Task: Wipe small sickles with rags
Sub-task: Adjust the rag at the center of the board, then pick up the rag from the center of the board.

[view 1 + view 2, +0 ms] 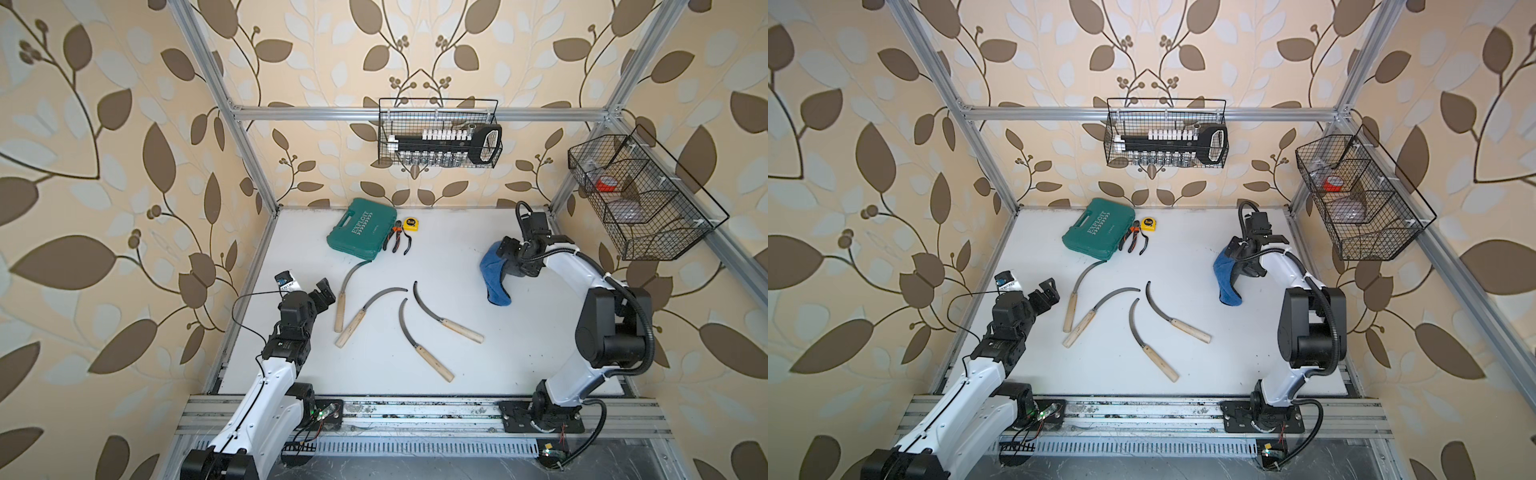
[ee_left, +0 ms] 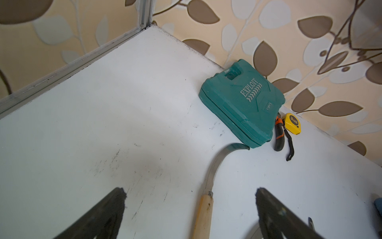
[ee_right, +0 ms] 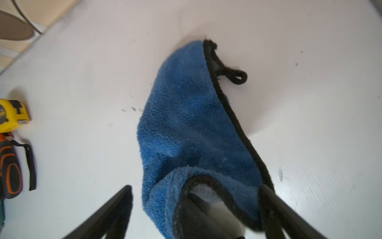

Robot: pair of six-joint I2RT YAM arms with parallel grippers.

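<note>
Blue rag (image 3: 192, 124), perhaps loose, at gripper (image 3: 196, 186)

I work in a mocked-up workshop booth: aluminium frame (image 1: 415, 113), leaf wallpaper (image 1: 104, 166), wire tool basket (image 1: 440, 133) above my white counter (image 1: 436, 257).

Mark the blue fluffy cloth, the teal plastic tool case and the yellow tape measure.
blue fluffy cloth (image 3: 186, 124), right wrist view, middle of its pile
teal plastic tool case (image 1: 359, 230), a top view, centre of its lid
yellow tape measure (image 2: 292, 124), left wrist view, its side face

Blue rag (image 3: 186, 128), black-edged; teal tool case (image 1: 360, 230); yellow tape measure (image 1: 410, 224); beige wallpaper (image 1: 124, 208) patterned with brown and white leaves.
</note>
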